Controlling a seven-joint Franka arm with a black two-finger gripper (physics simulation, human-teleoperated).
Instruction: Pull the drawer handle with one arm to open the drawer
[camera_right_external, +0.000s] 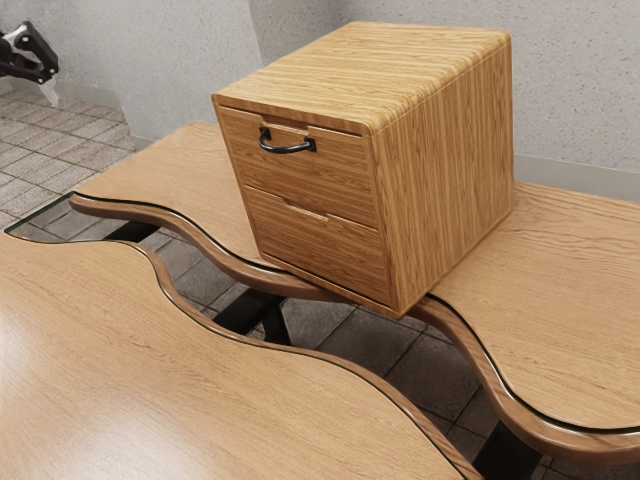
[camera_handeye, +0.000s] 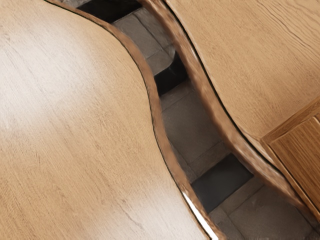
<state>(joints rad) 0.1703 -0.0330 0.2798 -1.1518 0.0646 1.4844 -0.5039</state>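
Note:
A wooden cabinet (camera_right_external: 400, 150) with two drawers stands on the far table (camera_right_external: 560, 300), near its wavy front edge. The upper drawer (camera_right_external: 300, 165) carries a black curved handle (camera_right_external: 287, 144). The lower drawer (camera_right_external: 320, 240) has only a shallow notch in its top edge. Both drawer fronts sit flush with the cabinet. My gripper (camera_right_external: 28, 58) hangs high at the exterior view's upper left, far from the handle and above the floor. In the wrist view a corner of the cabinet (camera_handeye: 300, 150) shows beyond the gap between the tables.
A second wooden table (camera_right_external: 150, 380) lies in the foreground, separated from the far one by a wavy gap (camera_right_external: 300, 320) over grey floor tiles and black table legs. A speckled grey wall (camera_right_external: 150, 50) stands behind.

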